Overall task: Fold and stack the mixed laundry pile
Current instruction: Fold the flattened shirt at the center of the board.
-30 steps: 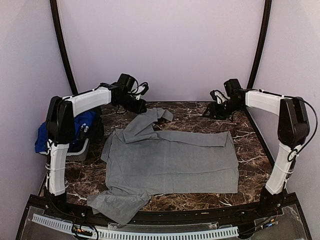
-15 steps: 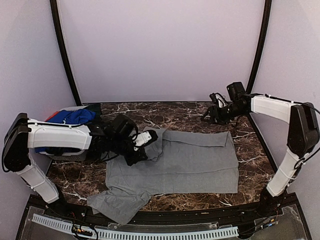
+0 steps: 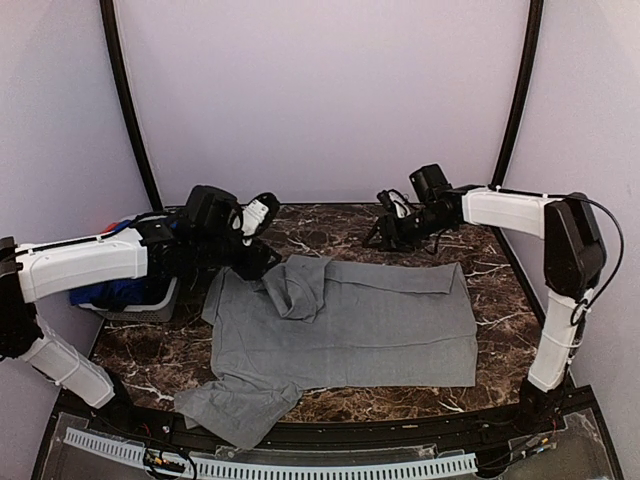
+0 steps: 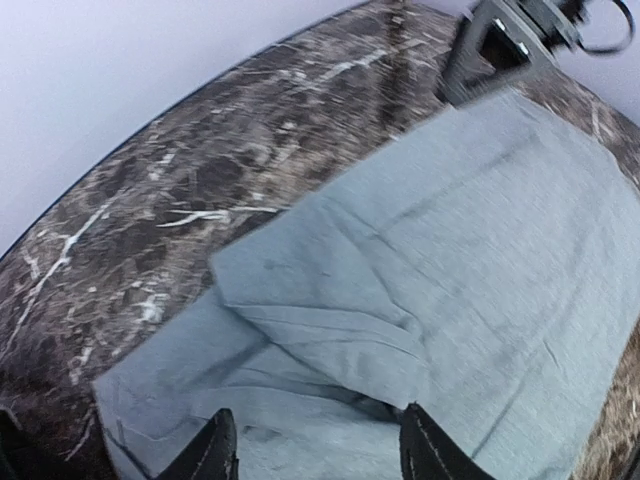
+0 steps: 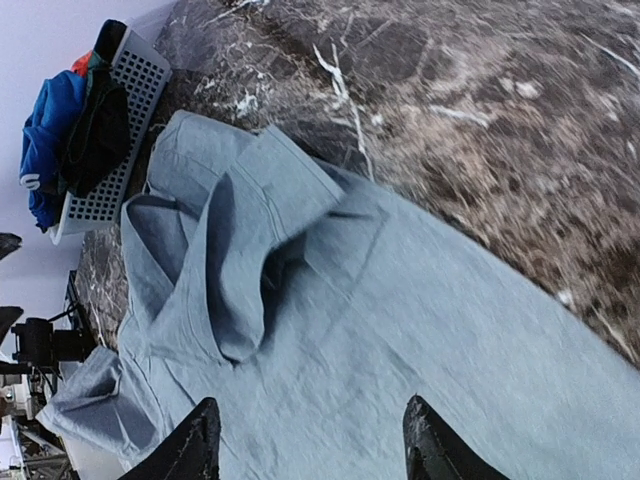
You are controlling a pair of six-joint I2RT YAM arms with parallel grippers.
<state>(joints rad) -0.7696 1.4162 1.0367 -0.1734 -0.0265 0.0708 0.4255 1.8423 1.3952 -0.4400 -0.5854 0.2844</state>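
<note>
Two grippers are seen at the far side of the table (image 3: 505, 310), each with its jaws parted and nothing held between them. The grey shirt (image 3: 350, 325) is spread flat across the middle of the marble, and its near-left corner is hung over the near edge. One sleeve (image 3: 298, 283) is folded inward onto the body at the far-left corner. The left gripper (image 3: 262, 262) is placed just beside that folded sleeve, on its left. The right gripper (image 3: 385, 232) is held over bare marble just beyond the shirt's far edge.

A grey basket (image 3: 150, 300) is set at the left edge of the table, largely hidden in the top view by the left arm; only a blue garment (image 3: 112, 293) is made out in it there.

From the right wrist, the basket's grid wall is shown plainly, with dark cloth (image 5: 95, 130) draped over it and a red-orange garment (image 5: 82, 62) tucked at its far end. From the left wrist, the folded sleeve is shown just beyond the fingers (image 4: 215, 455); whether the cloth is touched by them cannot be told.
</note>
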